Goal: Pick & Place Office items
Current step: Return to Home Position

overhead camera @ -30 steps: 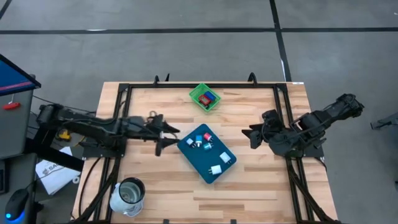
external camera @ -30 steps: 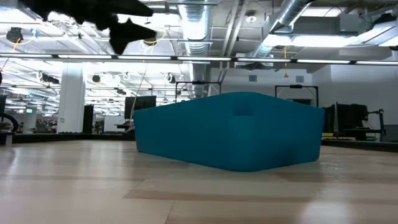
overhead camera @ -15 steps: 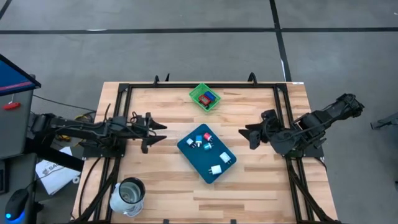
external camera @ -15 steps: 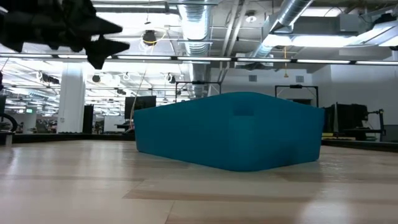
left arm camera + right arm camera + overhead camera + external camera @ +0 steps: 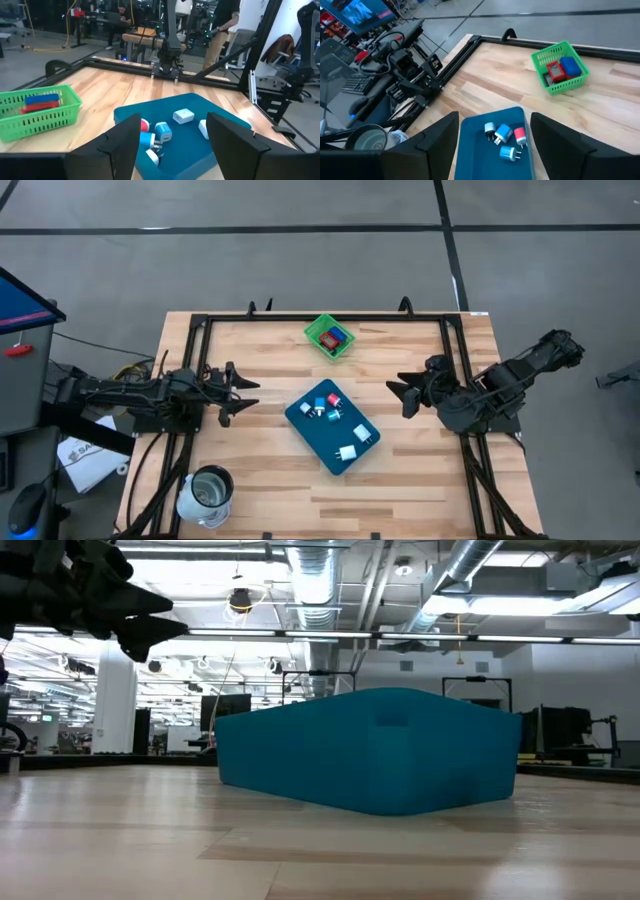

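The small white, blue and red plug-in office items [image 5: 326,406] lay inside the teal rounded bin [image 5: 312,434] at the middle of the light wooden counter [image 5: 270,480]. The dark left hand [image 5: 238,394] and dark right hand [image 5: 398,398] hovered on either side, fingers apart, holding nothing.

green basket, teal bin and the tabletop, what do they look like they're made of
Green basket: probably moulded plastic, a uniform bright green open mesh with a solid rim.
Teal bin: likely plastic too, with smooth, matte, evenly coloured walls and rounded corners.
Tabletop: wood, seemingly butcher-block, showing pale jointed strips with grain and a soft sheen.
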You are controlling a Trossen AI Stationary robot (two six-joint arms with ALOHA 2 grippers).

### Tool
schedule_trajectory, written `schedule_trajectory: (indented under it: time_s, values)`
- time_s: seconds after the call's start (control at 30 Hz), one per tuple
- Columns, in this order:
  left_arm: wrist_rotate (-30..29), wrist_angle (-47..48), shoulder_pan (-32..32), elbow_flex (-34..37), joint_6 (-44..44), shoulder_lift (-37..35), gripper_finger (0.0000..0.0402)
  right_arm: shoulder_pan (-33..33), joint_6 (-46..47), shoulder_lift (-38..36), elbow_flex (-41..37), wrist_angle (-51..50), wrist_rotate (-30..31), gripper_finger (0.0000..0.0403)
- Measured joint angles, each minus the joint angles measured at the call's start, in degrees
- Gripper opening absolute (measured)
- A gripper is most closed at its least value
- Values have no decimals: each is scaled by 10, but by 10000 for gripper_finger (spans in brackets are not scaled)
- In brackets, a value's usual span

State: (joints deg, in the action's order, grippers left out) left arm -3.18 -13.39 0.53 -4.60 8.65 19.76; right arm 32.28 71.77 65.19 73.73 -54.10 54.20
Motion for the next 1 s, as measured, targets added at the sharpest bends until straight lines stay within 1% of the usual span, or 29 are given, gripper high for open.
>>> schedule_trajectory:
  time_s: [0.17,0.23,0.33,0.4,0.6,0.7,0.87,0.93,1.0]
  values:
    - [8,60,10,0,-7,-58,223,17,-1,0,0,-3,31,240]
    - [15,48,14,6,-7,-79,223,22,-2,0,0,-4,39,240]
    - [16,25,15,38,8,-112,223,22,1,0,0,-14,45,240]
    - [16,55,14,42,20,-129,223,21,1,0,0,-15,46,240]
    - [17,121,8,42,18,-161,223,21,2,0,0,-27,46,240]
    - [25,124,8,41,6,-162,223,21,2,0,0,-28,46,240]
    - [21,125,8,41,-27,-150,223,27,-15,0,0,-29,46,240]
    - [20,125,8,41,-24,-137,223,31,-26,0,0,-29,46,240]
    - [21,125,8,41,3,-113,223,34,-36,0,0,-29,45,240]
